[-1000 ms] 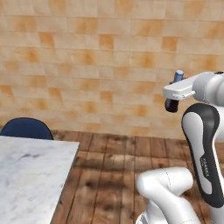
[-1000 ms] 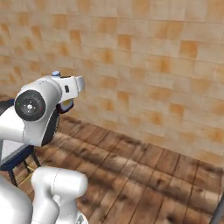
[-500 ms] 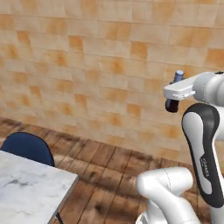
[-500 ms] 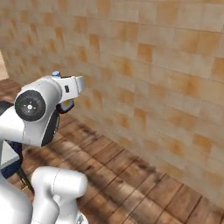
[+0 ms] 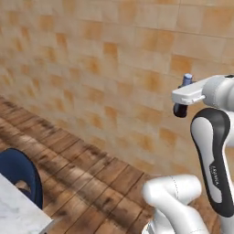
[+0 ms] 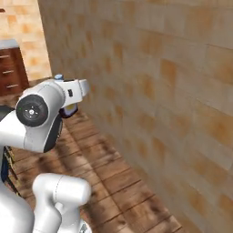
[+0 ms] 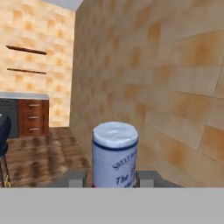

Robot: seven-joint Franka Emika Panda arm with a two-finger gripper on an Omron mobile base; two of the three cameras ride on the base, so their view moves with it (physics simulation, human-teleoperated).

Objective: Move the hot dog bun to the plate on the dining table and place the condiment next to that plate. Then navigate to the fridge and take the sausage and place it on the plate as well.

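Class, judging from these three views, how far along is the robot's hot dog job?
Done: nothing provable here; no plate or bun is in view. In hand: the claw is shut on the condiment bottle, carried beside the brick wall. Left: set the bottle by the plate on the marble table, then fetch the sausage.

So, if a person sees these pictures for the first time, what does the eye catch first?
First the condiment, held upright between the gripper's fingers, its pale cap up, low in the middle of the hand view. Then the tan tiled wall close beside the arm. A blue stool and the dining table's corner sit at lower left.
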